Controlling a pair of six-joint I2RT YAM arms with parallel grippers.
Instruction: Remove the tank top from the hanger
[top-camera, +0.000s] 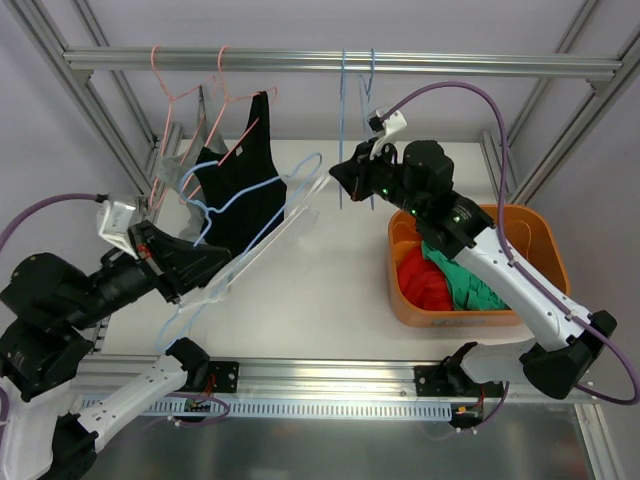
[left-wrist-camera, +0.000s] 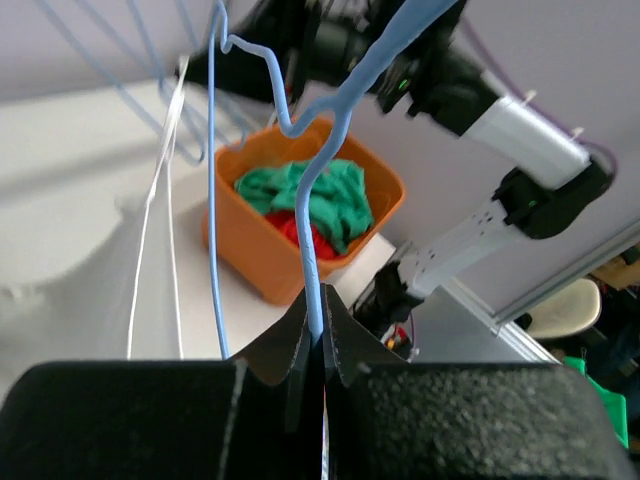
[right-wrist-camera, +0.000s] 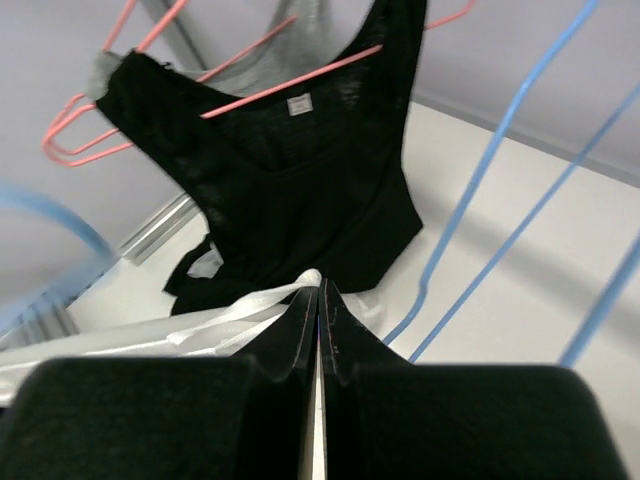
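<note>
Between the fingers of the left claw (left-wrist-camera: 318, 325) runs the wire of a blue hanger (left-wrist-camera: 312, 270). The claw is clamped shut on it, high over the left of the table. From that claw the hanger slants away toward the right claw (top-camera: 336, 172). The white tank top (top-camera: 272, 232) is still on the hanger, stretched along the same line between the two claws. The right claw is closed tight as well, and a fold of the tank top's white cloth is pinched at its tips.

Beyond the right claw's tips hangs a black top (right-wrist-camera: 300, 190) on a pink hanger (right-wrist-camera: 250, 97), with a gray garment (top-camera: 182, 158) behind it. Both hang from the rail (top-camera: 450, 65) above the claws. Just right of the right claw's tips, two bare hangers (top-camera: 343, 120) of blue wire hang from the same rail.

Behind the right claw, under its arm, stands an orange bin (top-camera: 548, 250) holding red clothes (top-camera: 418, 282) and green clothes (top-camera: 470, 285). Seen from the left claw, the bin lies straight ahead, past the hanger wire.
</note>
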